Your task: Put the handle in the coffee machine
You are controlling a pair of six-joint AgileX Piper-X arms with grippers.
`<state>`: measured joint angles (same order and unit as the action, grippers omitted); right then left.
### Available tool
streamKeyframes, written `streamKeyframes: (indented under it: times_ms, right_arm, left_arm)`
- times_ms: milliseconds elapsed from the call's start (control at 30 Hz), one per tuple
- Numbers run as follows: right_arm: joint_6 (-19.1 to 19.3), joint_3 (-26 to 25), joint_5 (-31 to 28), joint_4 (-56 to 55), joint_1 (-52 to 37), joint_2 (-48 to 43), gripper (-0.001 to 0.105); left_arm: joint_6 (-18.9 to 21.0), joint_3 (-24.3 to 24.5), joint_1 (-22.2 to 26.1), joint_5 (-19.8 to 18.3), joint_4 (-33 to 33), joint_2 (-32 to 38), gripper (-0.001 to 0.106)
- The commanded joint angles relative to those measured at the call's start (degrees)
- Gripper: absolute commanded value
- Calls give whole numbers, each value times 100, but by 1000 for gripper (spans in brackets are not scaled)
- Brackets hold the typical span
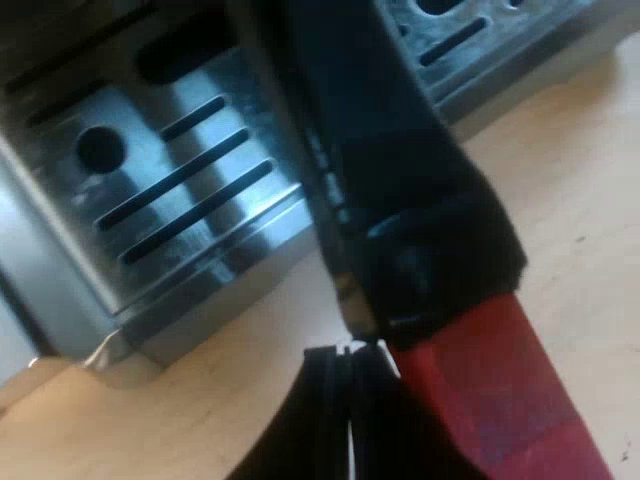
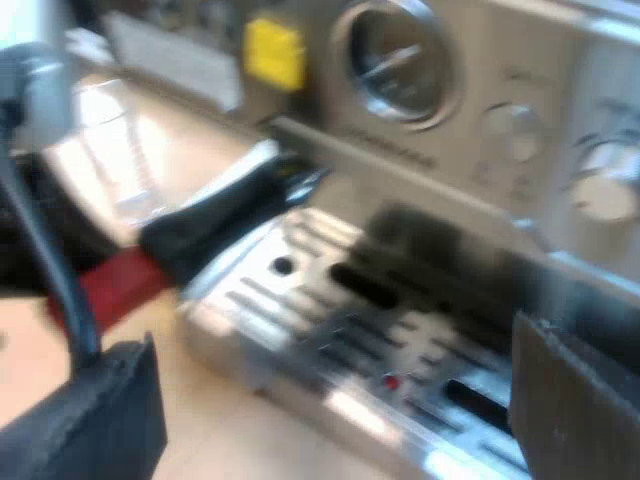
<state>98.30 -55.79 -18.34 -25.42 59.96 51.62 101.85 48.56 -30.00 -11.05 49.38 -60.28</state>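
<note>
Right wrist view: the machine (image 2: 480,120) takes up most of the scene, its steel front carrying a round gauge (image 2: 398,62), two knobs (image 2: 605,190) and a yellow label (image 2: 275,52). Below the front sits the slotted drip tray (image 2: 300,330), resting on the pale wooden table (image 1: 570,200). The handle (image 1: 400,200) is raised at a slant above the tray's edge. Its dark shaft points toward the machine's front and its red end (image 1: 490,400) points away, over the table. Whether the far end has reached the machine's socket cannot be told. The left gripper (image 1: 350,420) is clenched on nothing, with its black fingers pressed together just beside the red end. The right gripper (image 2: 330,385) is released, and its two fingers stand well apart with only the tray between them. Nothing lies on the tray beneath the handle. A dark blur crosses the tray near the front, and what it is cannot be made out.
</note>
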Motion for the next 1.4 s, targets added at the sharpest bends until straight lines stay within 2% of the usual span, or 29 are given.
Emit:
streamKeyframes:
  times_ms: [33,133,267,300,400,567,733,800,833,867,933,1000,1200,1233,1300,1333,1400]
  right_arm:
    - [53,-50,299,-98,-29,-163,74]
    - [53,-50,315,-164,-29,-300,74]
    - [53,-50,315,-456,-29,-464,74]
    - [53,-50,315,-559,-29,-510,74]
    - [53,-50,315,-703,-29,-593,74]
    - [53,-50,315,-702,-29,-654,74]
    - [53,-50,315,-702,-29,-654,74]
    - [53,-50,315,-702,-29,-654,74]
    - [53,-50,315,-702,-29,-654,74]
    - [53,-50,315,-702,-29,-654,74]
    - [53,-50,315,-702,-29,-654,74]
    - [53,-50,315,-702,-29,-654,74]
    - [53,-50,315,-702,-29,-654,74]
    - [53,-50,315,-702,-29,-654,74]
    - [53,-50,315,-702,-29,-654,74]
    - [53,-50,315,-702,-29,-654,74]
    - [53,-50,315,-702,-29,-654,74]
  left_arm:
    - [42,30,-304,-859,-541,44,0]
    - [335,30,-425,-896,-987,44,0]
    - [378,30,-450,-1128,-1324,44,0]
    - [378,30,-450,-1453,-1527,44,0]
    - [457,30,-450,-1812,-1913,44,0]
    - [504,41,-450,-1839,-2205,61,0]
    - [390,41,-450,-1569,-1489,355,0]
    - [97,41,-450,-1162,-1048,586,0]
    - [41,41,-450,-1127,-1020,610,0]
    - [-144,41,-450,-907,-839,743,0]
    - [-351,41,-439,-701,-549,943,0]
    - [-546,41,-308,-675,-144,1218,0]
    - [-843,41,385,-675,341,1605,2]
    - [-905,41,626,-675,476,1674,8]
    - [-941,41,926,-675,630,1750,26]
    - [-941,41,926,-675,630,1750,26]
    - [-939,41,1281,-675,807,1842,58]
